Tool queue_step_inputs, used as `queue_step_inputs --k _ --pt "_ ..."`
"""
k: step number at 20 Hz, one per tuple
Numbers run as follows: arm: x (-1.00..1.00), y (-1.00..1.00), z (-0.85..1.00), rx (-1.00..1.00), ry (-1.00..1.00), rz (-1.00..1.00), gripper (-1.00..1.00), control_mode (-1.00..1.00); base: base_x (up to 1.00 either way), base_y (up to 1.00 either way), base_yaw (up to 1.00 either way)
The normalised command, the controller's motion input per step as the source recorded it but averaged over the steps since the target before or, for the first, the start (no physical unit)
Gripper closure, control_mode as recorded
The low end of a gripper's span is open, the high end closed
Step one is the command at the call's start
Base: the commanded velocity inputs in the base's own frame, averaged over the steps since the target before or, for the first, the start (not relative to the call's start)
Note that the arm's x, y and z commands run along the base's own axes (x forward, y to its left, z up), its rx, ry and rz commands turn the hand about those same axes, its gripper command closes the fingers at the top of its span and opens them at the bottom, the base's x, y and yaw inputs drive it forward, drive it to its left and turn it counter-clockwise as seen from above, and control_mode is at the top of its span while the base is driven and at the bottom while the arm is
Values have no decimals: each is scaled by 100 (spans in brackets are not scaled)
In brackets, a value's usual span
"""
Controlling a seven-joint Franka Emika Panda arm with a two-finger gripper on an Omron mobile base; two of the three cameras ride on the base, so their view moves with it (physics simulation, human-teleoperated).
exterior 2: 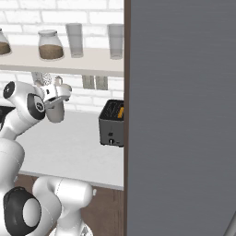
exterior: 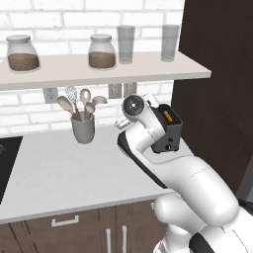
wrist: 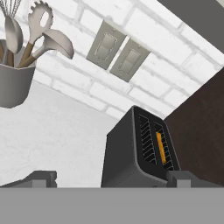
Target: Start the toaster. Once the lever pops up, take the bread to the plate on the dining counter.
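The dark toaster stands at the right end of the white worktop, against a dark cabinet side. A golden slice of bread sits low in one of its top slots. My gripper hovers above and in front of the toaster, open, with nothing between its fingertips. It does not touch the toaster. A small knob shows low on the toaster's narrow face. The plate and the dining counter are out of view.
A grey utensil holder with spoons stands left of the toaster by the brick wall. A shelf above carries jars and glasses. A tall dark cabinet borders the right side. A black cooktop lies at the left.
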Motion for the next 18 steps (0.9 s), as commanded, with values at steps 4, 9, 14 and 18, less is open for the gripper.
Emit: queue_step_inputs --k 4,9,14,18 --pt "0 0 0 0 0 0 -100 -100 0 0 0" --pt "0 0 0 0 0 0 -100 -100 0 0 0" --pt "0 0 0 0 0 0 -100 -100 0 0 0" --pt "0 0 0 0 0 0 -100 -100 0 0 0"
